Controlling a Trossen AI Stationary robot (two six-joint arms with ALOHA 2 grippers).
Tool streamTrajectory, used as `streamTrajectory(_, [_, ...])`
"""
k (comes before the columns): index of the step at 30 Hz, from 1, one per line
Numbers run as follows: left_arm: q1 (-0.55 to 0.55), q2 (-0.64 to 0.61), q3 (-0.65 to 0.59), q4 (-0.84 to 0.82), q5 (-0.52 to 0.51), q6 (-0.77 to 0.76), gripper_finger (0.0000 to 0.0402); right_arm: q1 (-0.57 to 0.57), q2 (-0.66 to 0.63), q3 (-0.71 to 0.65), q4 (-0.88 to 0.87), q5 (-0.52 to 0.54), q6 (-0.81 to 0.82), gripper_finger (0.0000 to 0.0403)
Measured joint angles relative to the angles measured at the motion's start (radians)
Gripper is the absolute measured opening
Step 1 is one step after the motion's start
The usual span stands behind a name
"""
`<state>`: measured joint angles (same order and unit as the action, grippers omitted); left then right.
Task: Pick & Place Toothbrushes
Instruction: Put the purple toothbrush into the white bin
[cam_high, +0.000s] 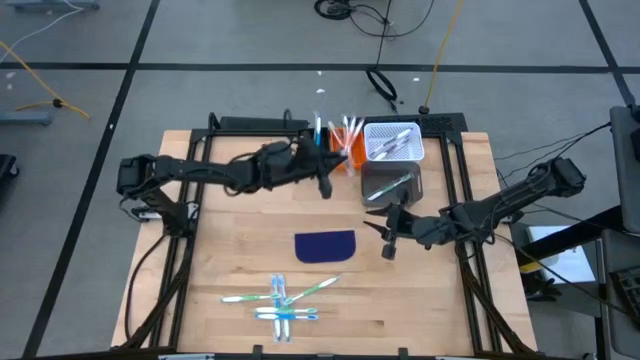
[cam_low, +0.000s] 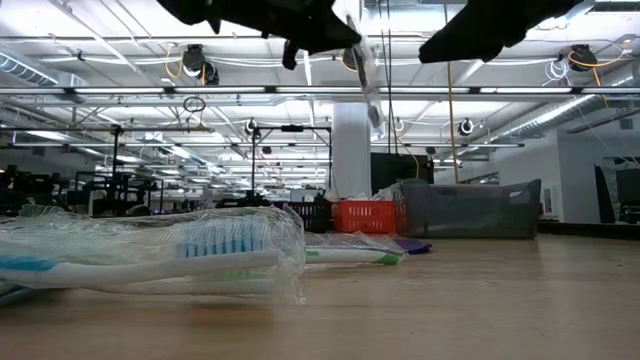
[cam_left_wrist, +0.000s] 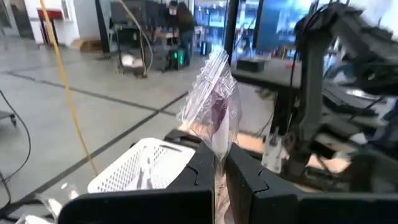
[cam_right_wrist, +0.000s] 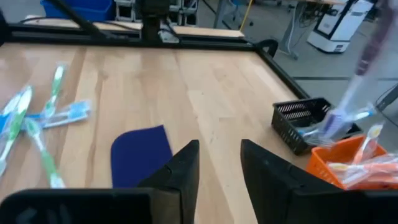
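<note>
The toothbrushes (cam_high: 283, 300) that wait for sorting lie in a small pile at the bottom middle of the high view, on the wooden worktop (cam_high: 220, 250), each in a clear wrapper. More of them already stand in the bins at the top of the worktop: an orange bin (cam_high: 345, 140), a white bin (cam_high: 393, 142) and a grey bin (cam_high: 392, 184).

The left end effector (cam_high: 324, 186) is up in the air near the orange bin. Its fingers are pressed together on one wrapped toothbrush (cam_left_wrist: 214, 99), which sticks up between them in the left wrist view.

The right end effector (cam_high: 385, 237) hangs right of the dark blue mat (cam_high: 326, 245). Its fingers are apart and hold nothing.

I think the step now is carrying the held brush to its bin. Next, the left arm needs to line the brush up over the right bin, then let go. The right arm looks free to go down to the pile for another.
</note>
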<state>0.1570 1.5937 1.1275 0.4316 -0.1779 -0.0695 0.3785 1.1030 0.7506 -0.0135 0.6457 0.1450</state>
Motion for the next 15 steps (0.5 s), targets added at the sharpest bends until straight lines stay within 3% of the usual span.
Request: streamTrajectory(15, [0.157, 0.439, 0.611, -0.321, 0.095, 0.102, 0.0005, 0.076, 0.000, -0.085, -0.022, 0.003, 0.056, 0.0095])
